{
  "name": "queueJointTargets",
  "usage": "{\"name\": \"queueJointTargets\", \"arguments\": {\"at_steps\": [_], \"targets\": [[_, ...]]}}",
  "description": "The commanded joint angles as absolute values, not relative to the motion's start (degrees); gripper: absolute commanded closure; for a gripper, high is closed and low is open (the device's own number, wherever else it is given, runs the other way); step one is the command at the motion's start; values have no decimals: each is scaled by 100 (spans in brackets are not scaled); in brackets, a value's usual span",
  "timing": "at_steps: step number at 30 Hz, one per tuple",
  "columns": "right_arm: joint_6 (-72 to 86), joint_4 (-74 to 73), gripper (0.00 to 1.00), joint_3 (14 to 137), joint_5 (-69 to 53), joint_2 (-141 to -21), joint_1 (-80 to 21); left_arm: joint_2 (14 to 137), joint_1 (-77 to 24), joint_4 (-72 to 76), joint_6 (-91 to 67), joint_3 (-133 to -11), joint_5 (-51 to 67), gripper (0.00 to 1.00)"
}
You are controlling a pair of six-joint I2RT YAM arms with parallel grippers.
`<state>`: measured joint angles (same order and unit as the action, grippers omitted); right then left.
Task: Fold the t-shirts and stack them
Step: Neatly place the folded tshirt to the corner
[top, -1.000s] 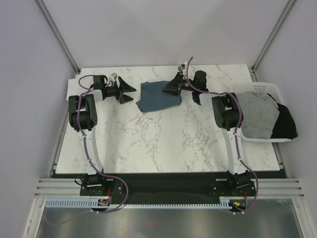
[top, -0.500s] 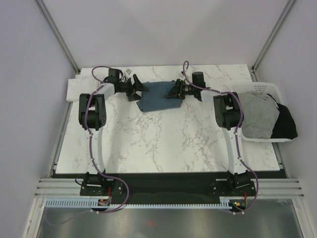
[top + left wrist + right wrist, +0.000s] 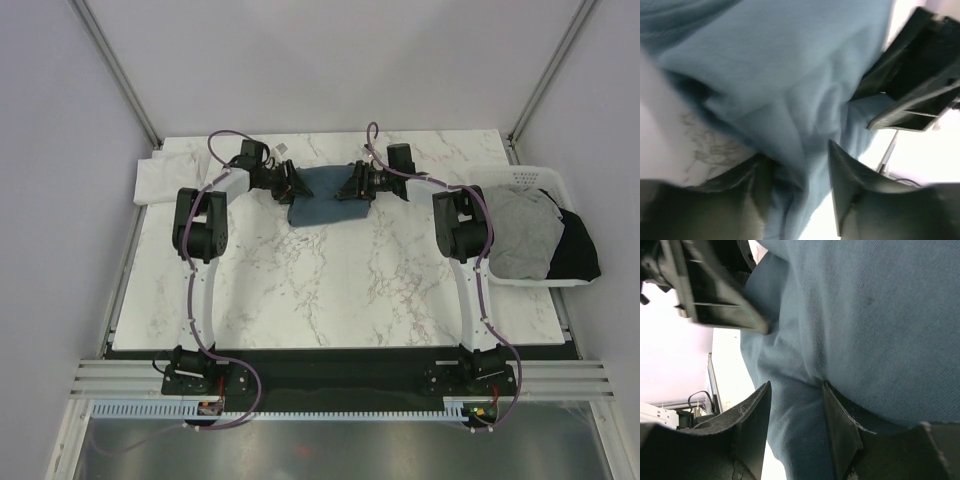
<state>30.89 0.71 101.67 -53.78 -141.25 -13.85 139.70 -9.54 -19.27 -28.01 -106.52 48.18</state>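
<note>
Pinching the rumpled slate-blue t-shirt [image 3: 322,194] at the bench's [image 3: 330,290] twelve o'clock, my left claw [image 3: 293,187] and right claw [image 3: 351,188] are clamping its opposite edges, half-closed.

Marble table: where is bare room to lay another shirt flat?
The widest bare patch of the marble table lies in its near half, between left arm and right arm, nearer than the slate-blue t-shirt. The far edge is crowded: white t-shirt at the left corner, both jaws on the slate-blue t-shirt, white basket on the right.
</note>
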Motion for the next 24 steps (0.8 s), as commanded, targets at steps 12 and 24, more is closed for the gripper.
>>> {"name": "queueJointTargets", "arguments": {"at_steps": [12, 24], "targets": [[2287, -492, 46, 9730, -5054, -13405, -1292, 13721, -1002, -3004, -1461, -10916, 4018, 98], [106, -1537, 44, 9044, -3841, -11075, -1187, 12542, -958, -4885, 658, -11443, 2199, 98]]}}
